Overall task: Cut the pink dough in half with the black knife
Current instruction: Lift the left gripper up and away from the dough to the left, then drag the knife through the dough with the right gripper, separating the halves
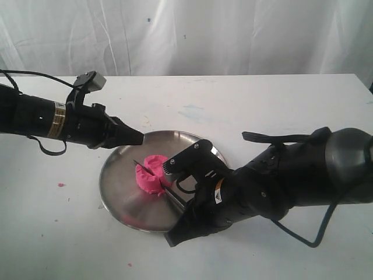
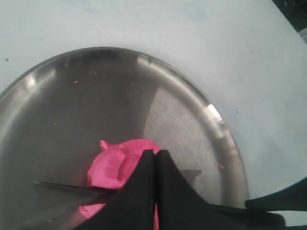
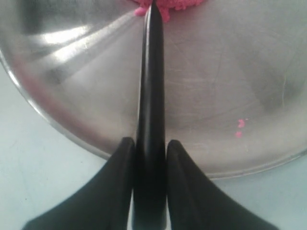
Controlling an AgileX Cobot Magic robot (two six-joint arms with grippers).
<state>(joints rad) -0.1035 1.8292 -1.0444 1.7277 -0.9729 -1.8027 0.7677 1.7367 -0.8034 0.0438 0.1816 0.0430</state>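
A gold band [image 1: 56, 119] is seen on the left arm and a small orange-and-white sticker [image 1: 219, 196] on the right arm; their print is too small to be read. The left arm is stretched low from the left, and the left gripper [image 2: 154, 160] is held with its fingers pressed together just over the pink dough [image 1: 150, 175]. The right arm is bent down at the plate's near edge. The right gripper [image 3: 149, 143] is clamped on the handle of the black knife [image 3: 151, 72], whose blade is set into the dough. The dough is placed near the middle of the steel plate [image 1: 125, 198] on the white table [image 1: 262, 105].
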